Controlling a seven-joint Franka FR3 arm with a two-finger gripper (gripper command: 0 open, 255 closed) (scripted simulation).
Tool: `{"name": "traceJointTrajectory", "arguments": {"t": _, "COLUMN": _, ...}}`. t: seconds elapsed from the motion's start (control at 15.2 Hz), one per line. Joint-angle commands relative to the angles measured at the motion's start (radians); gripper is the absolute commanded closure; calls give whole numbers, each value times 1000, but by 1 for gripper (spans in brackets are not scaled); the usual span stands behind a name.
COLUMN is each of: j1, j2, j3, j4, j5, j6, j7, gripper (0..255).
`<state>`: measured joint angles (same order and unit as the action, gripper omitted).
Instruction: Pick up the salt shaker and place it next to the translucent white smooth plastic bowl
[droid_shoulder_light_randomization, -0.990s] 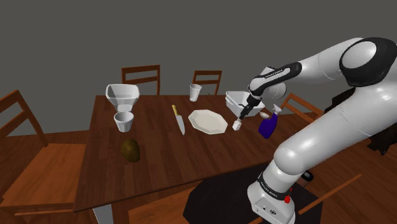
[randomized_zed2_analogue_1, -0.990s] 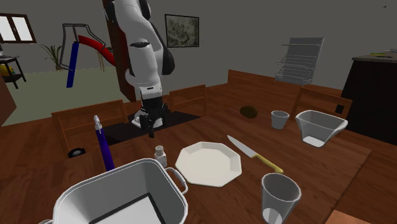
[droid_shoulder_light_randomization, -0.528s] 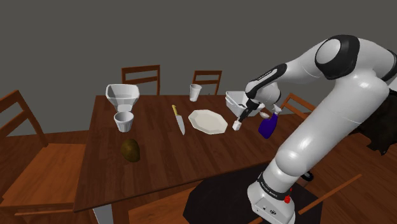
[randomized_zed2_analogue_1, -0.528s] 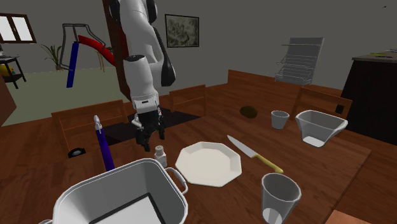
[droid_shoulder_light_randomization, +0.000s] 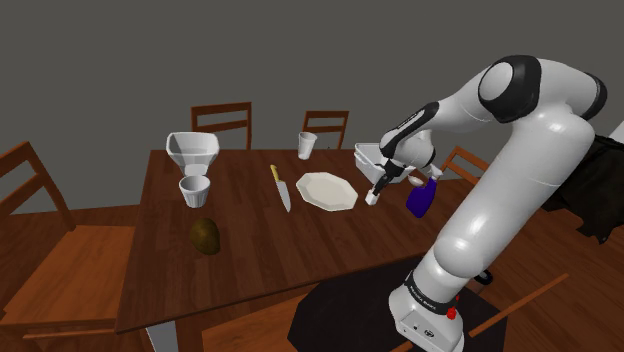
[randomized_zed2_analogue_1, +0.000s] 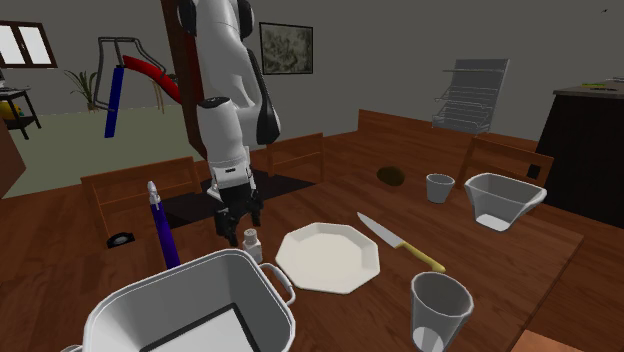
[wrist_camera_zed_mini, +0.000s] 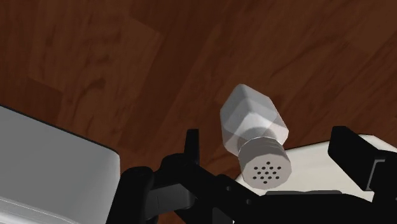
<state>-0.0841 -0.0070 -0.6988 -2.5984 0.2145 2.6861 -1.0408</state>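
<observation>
The salt shaker (wrist_camera_zed_mini: 254, 130), a small white faceted jar with a perforated cap, stands upright on the wooden table (droid_shoulder_light_randomization: 250, 240) between the white plate and a big pot. My gripper (wrist_camera_zed_mini: 268, 143) is open and lowered around it, one finger on each side, neither touching it. In the second exterior view the gripper (randomized_zed2_analogue_1: 240, 227) hangs just over the shaker (randomized_zed2_analogue_1: 251, 244); in the shoulder view the gripper (droid_shoulder_light_randomization: 376, 190) partly covers the shaker (droid_shoulder_light_randomization: 371, 199). The white bowl (droid_shoulder_light_randomization: 192, 150) (randomized_zed2_analogue_1: 500, 198) stands far off, at the table's other end.
A white octagonal plate (droid_shoulder_light_randomization: 326, 190), a yellow-handled knife (droid_shoulder_light_randomization: 280, 187), a white pot (droid_shoulder_light_randomization: 372, 158) and a blue spray bottle (droid_shoulder_light_randomization: 421, 197) lie close to the shaker. A small cup (droid_shoulder_light_randomization: 194, 190) and a brown round object (droid_shoulder_light_randomization: 205, 235) sit near the bowl. Chairs ring the table.
The gripper has come down from above the table to the shaker and now straddles it. The arm's elbow has swung toward the shoulder view's left. The shaker has not moved.
</observation>
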Motion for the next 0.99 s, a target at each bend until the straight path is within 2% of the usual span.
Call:
{"name": "traceJointTrajectory", "arguments": {"t": 0.0, "j1": 0, "j2": 1, "j3": 0, "j4": 0, "j5": 2, "j6": 1, "j7": -2, "gripper": 0}}
{"name": "traceJointTrajectory", "arguments": {"t": 0.13, "j1": 0, "j2": 1, "j3": 0, "j4": 0, "j5": 1, "j6": 0, "j7": -1, "gripper": 0}}
{"name": "traceJointTrajectory", "arguments": {"t": 0.2, "j1": 0, "j2": 1, "j3": 0, "j4": 0, "j5": 1, "j6": 0, "j7": -1, "gripper": 255}}
{"name": "traceJointTrajectory", "arguments": {"t": 0.79, "j1": 0, "j2": 1, "j3": 0, "j4": 0, "j5": 2, "j6": 1, "j7": -2, "gripper": 255}}
{"name": "traceJointTrajectory", "arguments": {"t": 0.92, "j1": -6, "j2": -35, "j3": -3, "j4": 1, "j5": -58, "j6": -25, "j7": 44, "gripper": 255}}
